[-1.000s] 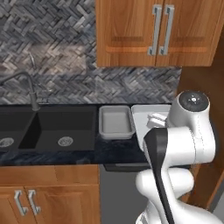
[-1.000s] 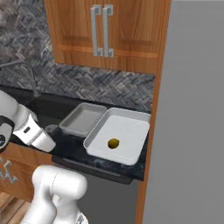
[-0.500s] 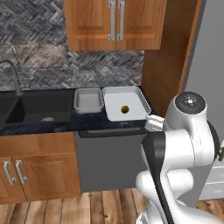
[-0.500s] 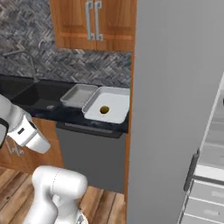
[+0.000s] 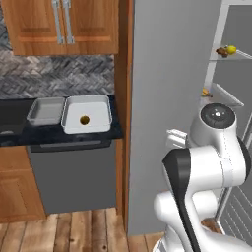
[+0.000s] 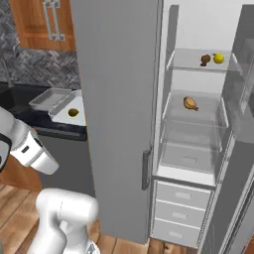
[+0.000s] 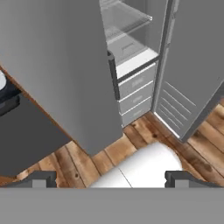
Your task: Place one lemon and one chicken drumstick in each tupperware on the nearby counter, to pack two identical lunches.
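On counter (image 5: 15, 134), unlabelled tupperware (image 5: 87, 114)

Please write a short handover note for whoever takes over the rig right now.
Gripper: open, holding nothing, aimed at the floor by the fridge.
Counter: larger tupperware holds one lemon; smaller tupperware beside it looks empty.
Open fridge: second lemon and a drumstick on the top shelf, another drumstick one shelf down.
Done: one lemon packed.
Left: both drumsticks and the second lemon.
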{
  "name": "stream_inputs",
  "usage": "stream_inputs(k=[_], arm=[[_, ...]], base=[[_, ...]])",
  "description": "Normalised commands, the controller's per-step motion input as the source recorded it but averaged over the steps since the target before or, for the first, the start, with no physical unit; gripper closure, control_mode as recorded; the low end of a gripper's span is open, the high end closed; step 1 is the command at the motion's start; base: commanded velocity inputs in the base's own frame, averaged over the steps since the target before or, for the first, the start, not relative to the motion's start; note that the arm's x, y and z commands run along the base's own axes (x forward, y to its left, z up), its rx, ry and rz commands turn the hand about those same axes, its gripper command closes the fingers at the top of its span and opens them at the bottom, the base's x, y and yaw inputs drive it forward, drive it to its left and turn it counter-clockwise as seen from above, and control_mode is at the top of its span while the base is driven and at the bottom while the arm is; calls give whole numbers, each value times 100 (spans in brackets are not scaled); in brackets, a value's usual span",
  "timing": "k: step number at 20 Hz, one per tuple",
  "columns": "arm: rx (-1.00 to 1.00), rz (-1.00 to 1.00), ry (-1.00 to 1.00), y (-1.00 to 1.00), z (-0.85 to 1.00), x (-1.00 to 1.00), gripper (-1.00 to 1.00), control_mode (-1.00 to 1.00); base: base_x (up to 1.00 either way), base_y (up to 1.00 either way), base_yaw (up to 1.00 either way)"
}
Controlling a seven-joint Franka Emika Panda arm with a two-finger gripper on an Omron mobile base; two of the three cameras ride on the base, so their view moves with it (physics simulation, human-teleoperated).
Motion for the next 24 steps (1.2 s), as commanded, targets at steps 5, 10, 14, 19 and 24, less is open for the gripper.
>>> stream_inputs(k=[5,10,14,19,24], arm=[[0,0,0,0,0,0,-100,100],[0,0,0,0,0,0,-100,100],[0,0,0,0,0,0,-100,100],[0,0,0,0,0,0,-100,100],[0,0,0,0,0,0,-100,100]], base=[[71,-100,11],[77,-77,5],[25,-40,6],[0,-37,3],[0,-45,4]])
